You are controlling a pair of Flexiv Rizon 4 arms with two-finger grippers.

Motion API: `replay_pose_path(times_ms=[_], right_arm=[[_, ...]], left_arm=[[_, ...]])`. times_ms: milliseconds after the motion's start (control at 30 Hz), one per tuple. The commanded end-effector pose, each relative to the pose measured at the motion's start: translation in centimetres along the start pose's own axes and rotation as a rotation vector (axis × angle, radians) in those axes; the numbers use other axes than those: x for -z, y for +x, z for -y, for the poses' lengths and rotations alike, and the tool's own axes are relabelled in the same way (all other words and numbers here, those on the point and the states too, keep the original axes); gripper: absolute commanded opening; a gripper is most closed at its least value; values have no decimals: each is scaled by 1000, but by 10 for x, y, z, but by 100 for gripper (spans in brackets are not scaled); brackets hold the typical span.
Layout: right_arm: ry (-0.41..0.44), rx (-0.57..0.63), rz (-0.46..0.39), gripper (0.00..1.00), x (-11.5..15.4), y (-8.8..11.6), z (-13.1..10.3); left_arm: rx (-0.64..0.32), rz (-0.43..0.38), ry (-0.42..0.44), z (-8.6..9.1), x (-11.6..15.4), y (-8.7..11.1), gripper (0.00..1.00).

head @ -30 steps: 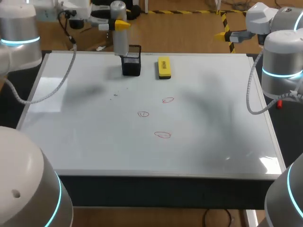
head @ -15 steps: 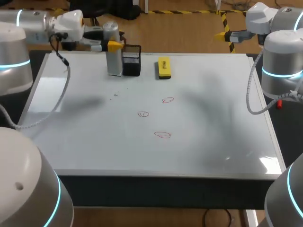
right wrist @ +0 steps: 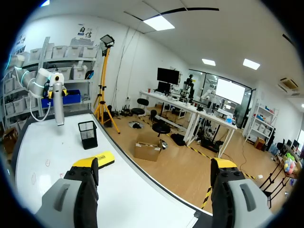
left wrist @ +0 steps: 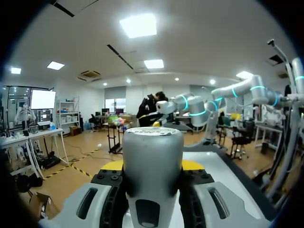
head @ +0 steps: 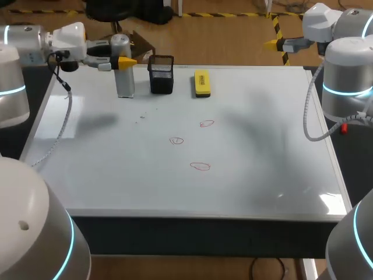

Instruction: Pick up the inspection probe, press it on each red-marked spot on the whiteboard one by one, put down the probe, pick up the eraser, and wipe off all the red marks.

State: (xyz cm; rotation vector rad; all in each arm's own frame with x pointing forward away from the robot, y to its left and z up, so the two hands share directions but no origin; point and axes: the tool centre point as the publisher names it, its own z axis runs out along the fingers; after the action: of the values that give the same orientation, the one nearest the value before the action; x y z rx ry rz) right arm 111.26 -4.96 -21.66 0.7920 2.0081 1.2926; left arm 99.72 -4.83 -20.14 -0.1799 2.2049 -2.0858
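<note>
Left fingers [head: 125,60] clamp the upright grey cylindrical metal probe [head: 124,80] near its top, over the far-left part of the white whiteboard worktop [head: 262,175]. It is best carried plumb to the nearest red ring [head: 176,140] and lowered gently. Right fingers [right wrist: 84,162] stand wide apart, empty

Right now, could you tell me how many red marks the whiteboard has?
3 red marks: one toward the yellow block eraser, one left of that, one nearest the front edge. None seems hidden.
</note>
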Motion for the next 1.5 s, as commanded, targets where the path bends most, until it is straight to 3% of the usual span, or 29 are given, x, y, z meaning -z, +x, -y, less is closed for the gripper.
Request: replay_pose_path(times_ms=[33, 867, 1000, 1067, 1133, 1200, 1500], right_arm=[[1, 0, -1, 100, 0, 0, 0], [1, 0, -1, 100, 0, 0, 0], [-33, 103, -172, 100, -16, -15, -15], [-50, 149, -256, 100, -28, -14, -26], [-133, 168, -346, 100, -39, -11, -38], [-141, 221, -421, 100, -48, -7, -49], [55, 586, -909, 100, -83, 35, -65]], left_arm=[[0, -5, 2, -2, 2, -8, 0], [-2, -2, 16, 5, -1, -15, 0], [-2, -2, 16, 5, -1, -15, 0], [-2, -2, 16, 5, -1, -15, 0], [-2, -2, 16, 5, -1, -15, 0], [-2, -2, 16, 5, -1, -15, 0], [-2, -2, 16, 5, -1, -15, 0]])
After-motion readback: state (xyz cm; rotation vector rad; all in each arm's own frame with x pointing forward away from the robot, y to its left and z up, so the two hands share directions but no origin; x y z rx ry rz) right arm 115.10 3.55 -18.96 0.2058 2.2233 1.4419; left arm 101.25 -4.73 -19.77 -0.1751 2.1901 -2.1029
